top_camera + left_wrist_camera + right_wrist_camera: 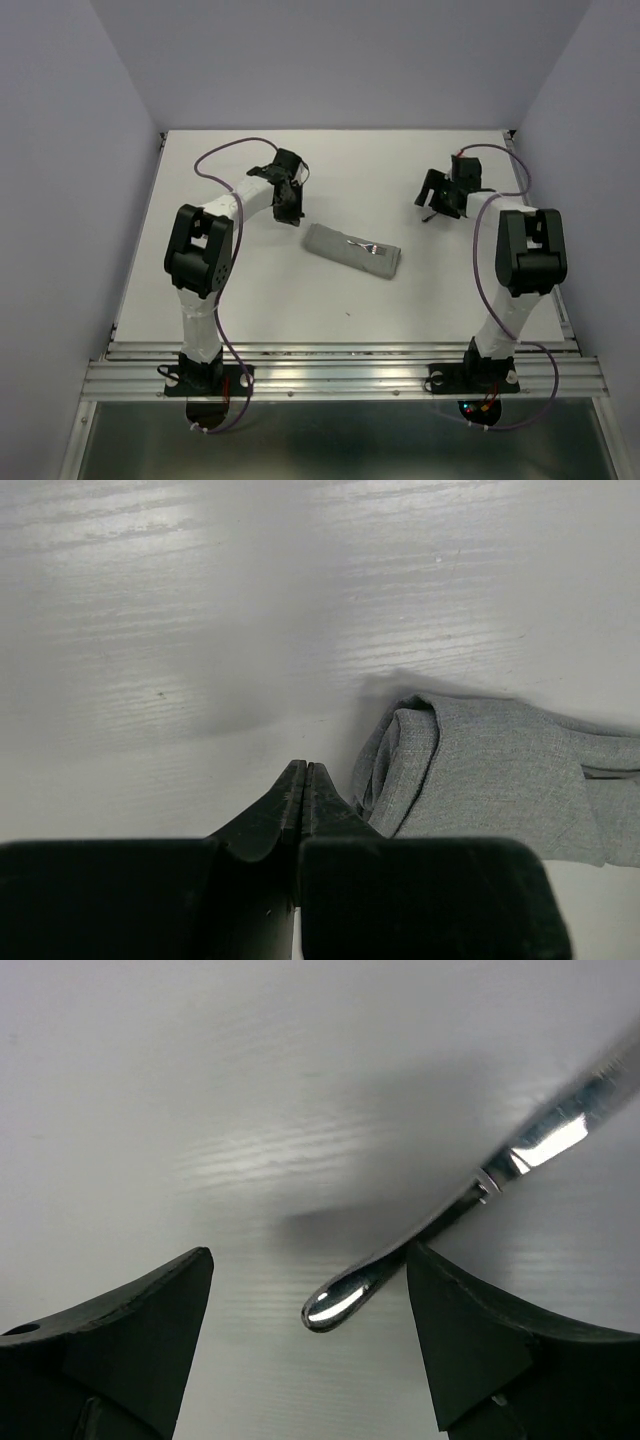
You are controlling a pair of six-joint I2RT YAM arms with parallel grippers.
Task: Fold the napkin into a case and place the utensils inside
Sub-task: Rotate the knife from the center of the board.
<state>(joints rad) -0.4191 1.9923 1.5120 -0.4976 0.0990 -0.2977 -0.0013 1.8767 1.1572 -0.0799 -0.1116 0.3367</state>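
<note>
Straddles knife (440,1222) handle with spread right fingers (480,1330), blade pointing away rightward; holds left fingers (288,802) pressed together beside case (490,770).

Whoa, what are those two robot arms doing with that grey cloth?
They are packing cutlery into a folded grey napkin in the middle of the table. One silver utensil already lies on it. The right gripper is open around a second utensil lying on the table, not gripping it yet. The left gripper is shut and empty beside the napkin's rolled end.
</note>
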